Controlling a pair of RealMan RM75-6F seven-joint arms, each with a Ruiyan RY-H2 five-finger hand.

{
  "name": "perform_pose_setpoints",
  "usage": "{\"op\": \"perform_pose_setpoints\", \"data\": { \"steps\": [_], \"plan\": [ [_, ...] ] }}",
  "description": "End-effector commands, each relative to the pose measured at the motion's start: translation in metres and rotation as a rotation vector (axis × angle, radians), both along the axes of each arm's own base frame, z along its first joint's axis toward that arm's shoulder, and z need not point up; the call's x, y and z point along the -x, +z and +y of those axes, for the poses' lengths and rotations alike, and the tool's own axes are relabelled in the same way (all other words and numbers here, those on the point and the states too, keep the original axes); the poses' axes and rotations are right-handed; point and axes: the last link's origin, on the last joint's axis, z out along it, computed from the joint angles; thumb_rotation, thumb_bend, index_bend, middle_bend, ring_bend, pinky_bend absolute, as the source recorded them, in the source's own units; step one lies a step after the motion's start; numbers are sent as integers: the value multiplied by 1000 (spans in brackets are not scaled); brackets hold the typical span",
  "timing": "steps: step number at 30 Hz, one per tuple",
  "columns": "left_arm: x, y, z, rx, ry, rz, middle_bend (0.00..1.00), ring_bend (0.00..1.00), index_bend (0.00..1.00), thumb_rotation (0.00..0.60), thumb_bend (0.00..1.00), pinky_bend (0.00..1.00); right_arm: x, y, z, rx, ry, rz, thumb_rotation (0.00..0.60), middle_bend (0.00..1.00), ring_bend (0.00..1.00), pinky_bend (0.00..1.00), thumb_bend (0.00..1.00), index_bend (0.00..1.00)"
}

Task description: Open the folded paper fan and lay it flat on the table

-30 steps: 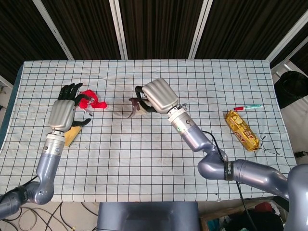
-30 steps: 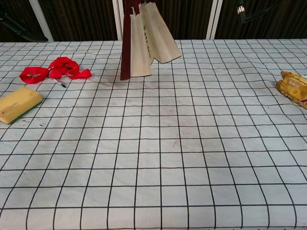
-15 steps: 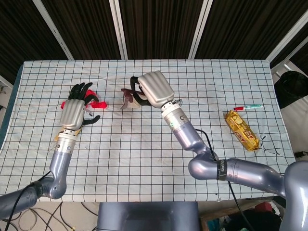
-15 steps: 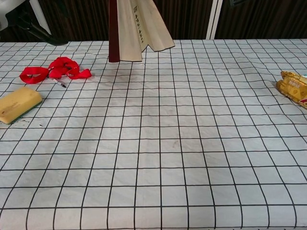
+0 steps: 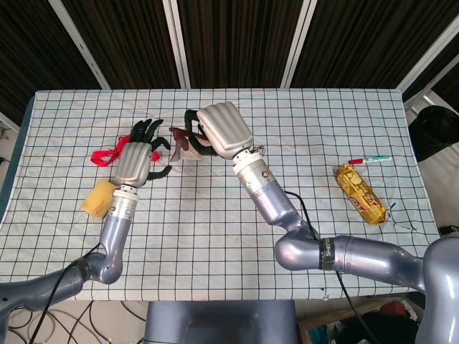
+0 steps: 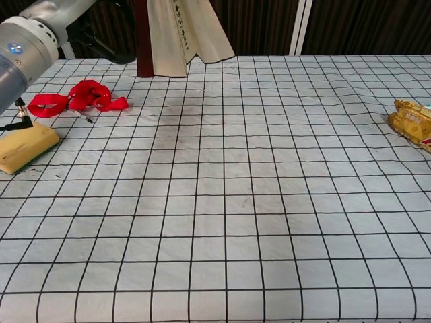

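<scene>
The paper fan (image 5: 185, 145) is partly spread, cream paper with a dark red outer stick. My right hand (image 5: 223, 130) grips it from above and holds it off the table. In the chest view the fan (image 6: 176, 35) hangs down from the top edge, with its dark red stick (image 6: 141, 40) on the left. My left hand (image 5: 138, 155) is raised just left of the fan, fingers spread and holding nothing. I cannot tell whether its fingertips touch the fan's edge. The left forearm and part of the left hand show in the chest view.
A red ribbon (image 5: 105, 153) lies behind the left hand and also shows as the ribbon (image 6: 79, 98) in the chest view. A yellow sponge (image 5: 97, 198) sits at the left. A gold snack pack (image 5: 362, 192) and a marker (image 5: 368, 159) lie at the right.
The right hand has carried the fan left and a little further back. The left hand has moved right, off the sponge, up to the fan's left side.
</scene>
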Motion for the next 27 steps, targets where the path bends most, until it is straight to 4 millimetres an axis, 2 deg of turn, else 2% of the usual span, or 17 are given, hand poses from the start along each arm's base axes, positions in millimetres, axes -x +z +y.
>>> {"op": "perform_pose_setpoints", "data": {
  "steps": [1, 9, 16, 24, 27],
  "plan": [
    [-8, -6, 3, 5, -6, -7, 106, 0, 491, 600, 213, 0, -2, 2, 0, 2, 2, -3, 600, 910, 966, 733, 480, 803],
    [-15, -16, 3, 6, -8, -22, 133, 0, 553, 600, 346, 0, -1, 6, 1, -1, 2, -8, 600, 910, 966, 733, 482, 803],
    [-11, -13, 3, -16, -3, -37, 155, 0, 591, 600, 384, 0, 7, 8, -1, 9, -7, 4, 600, 910, 966, 733, 484, 811],
    [-2, 1, 8, -46, 9, -26, 162, 0, 599, 600, 384, 0, 29, 12, -8, 40, -35, 45, 600, 910, 966, 733, 485, 813],
    [3, 10, 10, -64, 14, -17, 163, 0, 604, 600, 384, 0, 45, 17, -12, 63, -59, 68, 600, 910, 966, 733, 487, 814]
  ]
}}
